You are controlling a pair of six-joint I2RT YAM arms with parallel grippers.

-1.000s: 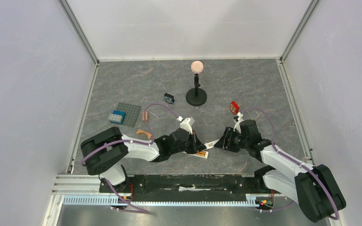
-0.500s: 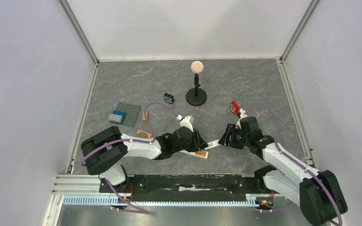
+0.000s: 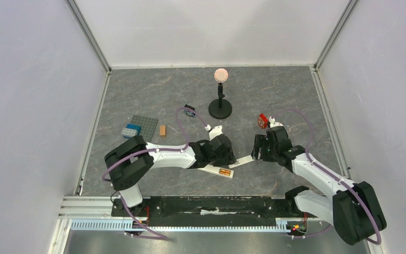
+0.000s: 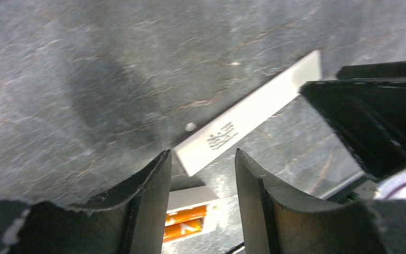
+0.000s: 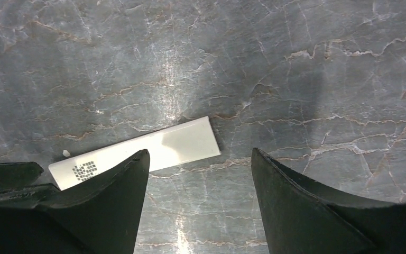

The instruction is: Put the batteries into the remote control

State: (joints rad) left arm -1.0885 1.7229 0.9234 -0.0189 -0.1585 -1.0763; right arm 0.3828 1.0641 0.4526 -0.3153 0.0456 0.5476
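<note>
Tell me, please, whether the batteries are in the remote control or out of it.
In: the two orange batteries lie side by side in the remote control, uncovered; a white strip lies flat beside it.

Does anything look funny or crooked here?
Yes. A thin white strip lies slanted and loose on the table, between the open left claw and right claw. Beside it the remote control shows its orange batteries uncovered, so the strip may be its lid left off.
</note>
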